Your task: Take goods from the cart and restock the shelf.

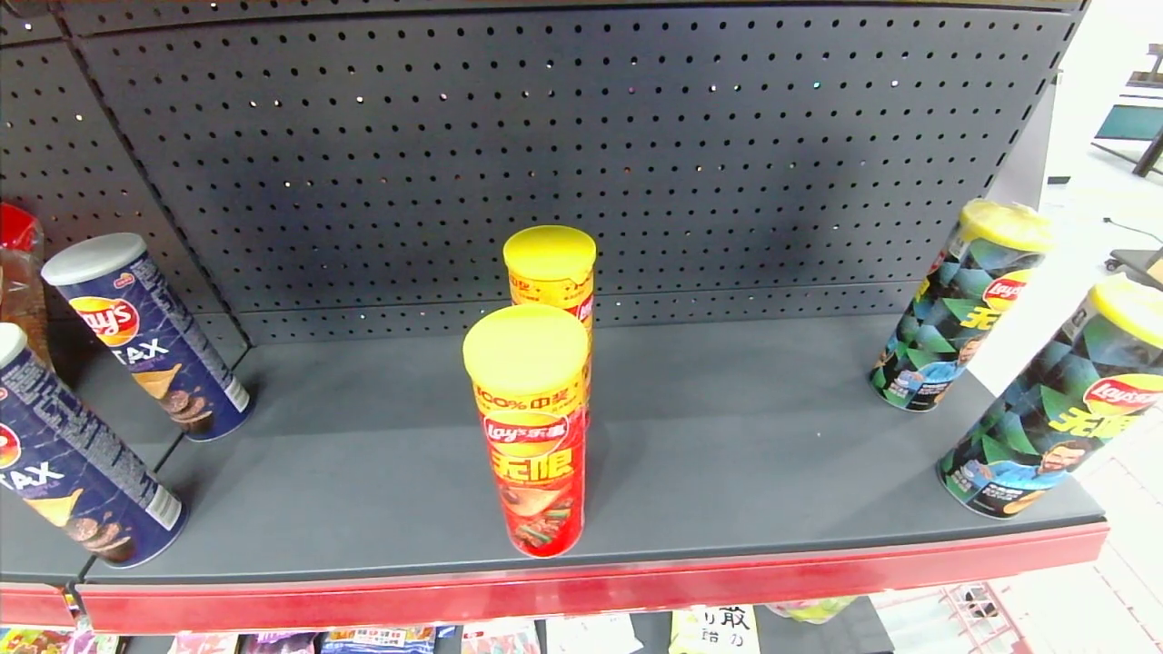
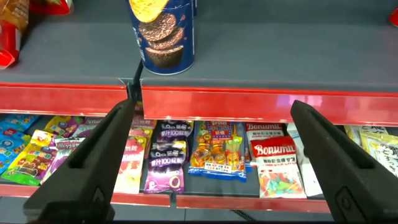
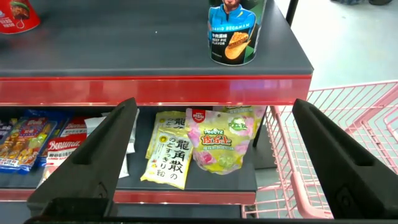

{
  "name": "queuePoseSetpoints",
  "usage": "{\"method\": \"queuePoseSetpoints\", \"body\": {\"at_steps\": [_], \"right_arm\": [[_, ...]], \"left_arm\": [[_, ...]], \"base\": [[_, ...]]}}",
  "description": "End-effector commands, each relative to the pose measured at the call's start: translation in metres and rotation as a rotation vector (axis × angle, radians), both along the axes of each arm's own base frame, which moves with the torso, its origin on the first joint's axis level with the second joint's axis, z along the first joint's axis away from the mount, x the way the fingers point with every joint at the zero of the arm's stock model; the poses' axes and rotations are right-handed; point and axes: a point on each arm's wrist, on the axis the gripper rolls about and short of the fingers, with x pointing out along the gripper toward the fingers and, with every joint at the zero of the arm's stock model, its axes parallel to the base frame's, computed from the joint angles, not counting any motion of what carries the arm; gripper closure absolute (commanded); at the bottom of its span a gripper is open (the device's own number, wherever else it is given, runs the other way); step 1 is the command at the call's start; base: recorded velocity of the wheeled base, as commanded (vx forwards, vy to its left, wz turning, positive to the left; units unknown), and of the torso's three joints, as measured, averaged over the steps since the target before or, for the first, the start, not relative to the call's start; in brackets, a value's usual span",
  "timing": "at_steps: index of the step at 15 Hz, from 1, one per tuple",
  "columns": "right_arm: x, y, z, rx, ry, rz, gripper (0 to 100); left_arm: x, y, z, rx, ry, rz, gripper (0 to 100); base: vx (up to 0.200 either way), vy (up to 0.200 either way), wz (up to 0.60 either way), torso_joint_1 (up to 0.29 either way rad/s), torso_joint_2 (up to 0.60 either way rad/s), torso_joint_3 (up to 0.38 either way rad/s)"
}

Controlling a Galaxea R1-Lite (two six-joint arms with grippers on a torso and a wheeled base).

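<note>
Two red chip cans with yellow lids stand mid-shelf, one [image 1: 531,427] in front, another [image 1: 551,268] behind it. Two dark blue cans [image 1: 150,336] [image 1: 68,454] stand on the left, two green-black cans [image 1: 968,304] [image 1: 1054,413] on the right. The grey shelf [image 1: 745,454] has a red front edge. My left gripper [image 2: 208,168] is open below that edge, facing a blue can [image 2: 163,34] and the snack bags on the lower shelf. My right gripper [image 3: 211,168] is open too, under a green-black can [image 3: 235,31]. The pink cart [image 3: 336,155] stands to the shelf's right.
A perforated back panel [image 1: 581,154] closes the shelf behind. The lower shelf holds rows of snack bags [image 2: 214,149], among them a yellow bag [image 3: 171,155] and a pale green bag [image 3: 224,140]. Bare shelf lies between the can groups.
</note>
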Motion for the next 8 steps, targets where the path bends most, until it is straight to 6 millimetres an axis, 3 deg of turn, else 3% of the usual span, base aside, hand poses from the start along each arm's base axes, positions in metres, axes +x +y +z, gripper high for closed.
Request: {"method": "queuePoseSetpoints", "body": {"at_steps": [1, 8], "right_arm": [[0.0001, 0.0000, 0.0001, 0.000, 0.001, 0.001, 0], [0.0000, 0.0000, 0.0000, 0.000, -0.001, 0.001, 0]], "left_arm": [[0.0001, 0.0000, 0.0000, 0.000, 0.001, 0.000, 0], [0.0001, 0.0000, 0.0000, 0.000, 0.001, 0.000, 0]], "base": [[0.000, 0.000, 0.00, 0.000, 0.00, 0.000], [0.000, 0.000, 0.00, 0.000, 0.00, 0.000]]}}
